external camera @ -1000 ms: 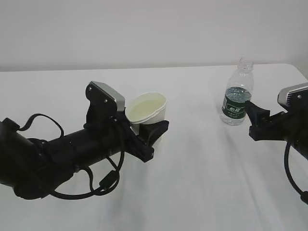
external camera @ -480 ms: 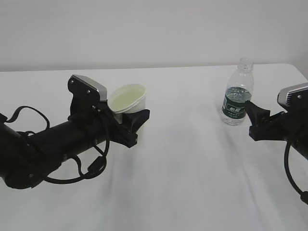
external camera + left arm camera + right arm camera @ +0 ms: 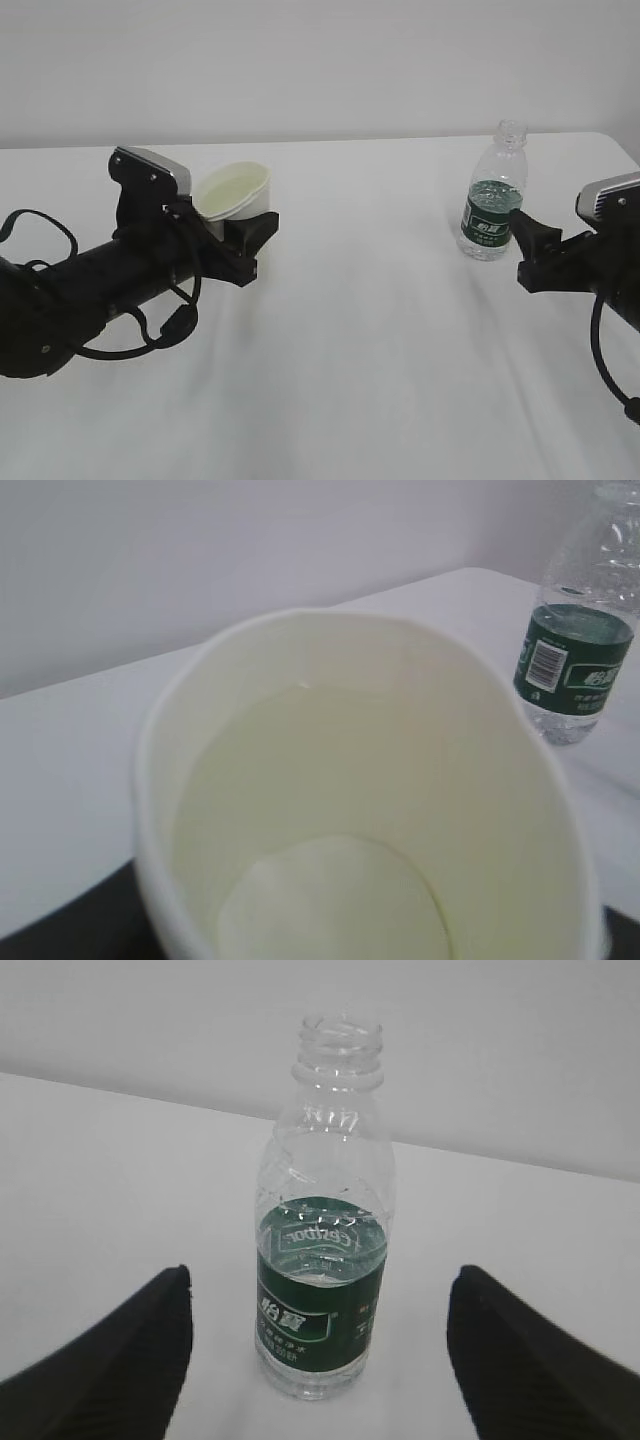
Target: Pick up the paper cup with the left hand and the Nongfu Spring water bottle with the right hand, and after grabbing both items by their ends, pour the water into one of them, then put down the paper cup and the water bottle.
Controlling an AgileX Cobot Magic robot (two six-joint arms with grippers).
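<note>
Nearest you, your left fingers (image 3: 245, 240) stay clamped on the paper cup (image 3: 235, 198), now carried leftward, away from the bottle. Farther right, the right fingers (image 3: 527, 250) stand apart around the water bottle (image 3: 493, 195), upright on the worktop (image 3: 400, 350); pouring looks finished.

Matt paper cup (image 3: 236, 198), glossy clear ribbed plastic bottle (image 3: 493, 192)

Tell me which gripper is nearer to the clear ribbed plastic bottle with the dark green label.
Right. The right gripper stands open just in front of the clear ribbed plastic bottle with the dark green label, not touching it. The left gripper, holding the white paper cup, is far across the table.
</note>
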